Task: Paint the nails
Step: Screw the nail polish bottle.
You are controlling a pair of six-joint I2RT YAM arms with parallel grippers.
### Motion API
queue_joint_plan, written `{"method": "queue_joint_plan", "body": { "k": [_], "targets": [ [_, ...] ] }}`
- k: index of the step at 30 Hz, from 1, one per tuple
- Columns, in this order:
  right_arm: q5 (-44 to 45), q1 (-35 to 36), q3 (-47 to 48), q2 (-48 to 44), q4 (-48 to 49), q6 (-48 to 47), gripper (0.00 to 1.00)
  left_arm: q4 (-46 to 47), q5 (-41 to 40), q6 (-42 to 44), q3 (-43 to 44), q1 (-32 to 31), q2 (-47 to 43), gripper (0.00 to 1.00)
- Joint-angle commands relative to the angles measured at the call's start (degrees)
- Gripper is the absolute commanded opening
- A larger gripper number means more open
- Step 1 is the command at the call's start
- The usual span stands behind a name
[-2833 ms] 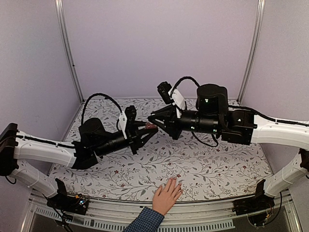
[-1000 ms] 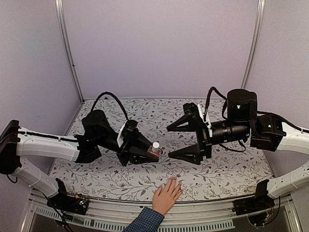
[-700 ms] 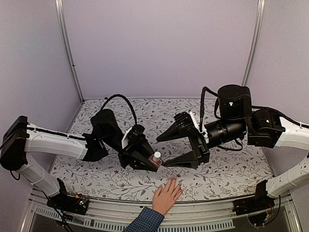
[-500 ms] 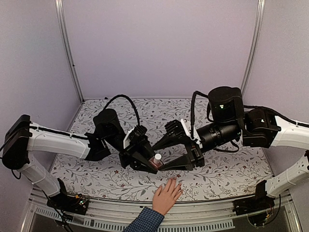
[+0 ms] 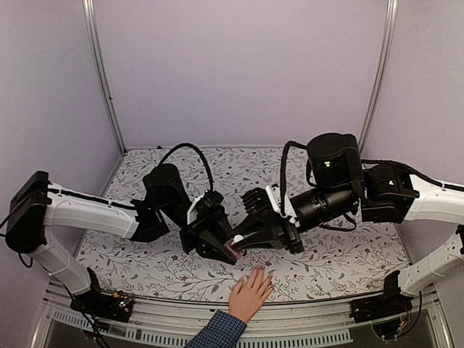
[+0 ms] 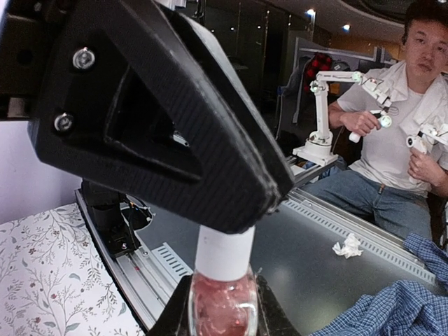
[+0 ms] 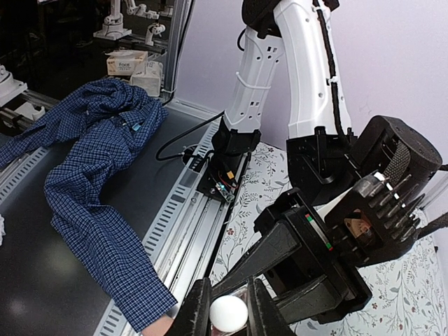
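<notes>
Nails (image 5: 262, 274): tiny, on spread fingers of light-skinned hand (image 5: 250, 293) w/ blue checked cuff (image 5: 217, 332), palm down at table (image 5: 326, 261) near edge.

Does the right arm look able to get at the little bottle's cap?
Probably yes: the right gripper sits with a finger on each side of the cap, while the left gripper grips the bottle lower down, leaving the cap clear.

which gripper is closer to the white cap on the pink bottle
Right. The right gripper has its fingers closed on either side of the white cap. The left gripper is just below the cap, clamped on the glass body of the pink bottle.
</notes>
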Motion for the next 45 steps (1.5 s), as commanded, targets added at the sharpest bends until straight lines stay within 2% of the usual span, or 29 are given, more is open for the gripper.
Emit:
{"method": "queue_joint_plan", "body": {
  "k": [1,13,20,34,45],
  "targets": [
    [-0.6,0.7,0.9,0.7,-1.0,0.4,0.16,2.2,-0.1,-0.3,1.4,-0.3,-0.1,0.0],
    [0.6,0.6,0.2,1.9,-0.5,3.4,0.07,-0.2,-6.4,3.2,0.2,0.1,-4.4,0.0],
    [1.1,-0.5,0.0,2.3,0.5,6.0,0.0,2.3,-11.4,3.9,-1.9,0.7,-7.5,0.0],
    [6.7,-1.9,-1.4,3.2,3.1,11.4,0.0,5.5,-29.5,6.5,-6.2,1.6,-12.5,0.0],
    [15.2,-3.1,-2.6,3.6,6.4,16.4,0.0,11.5,-44.1,6.7,-9.7,1.9,-14.8,0.0]
  ]
}}
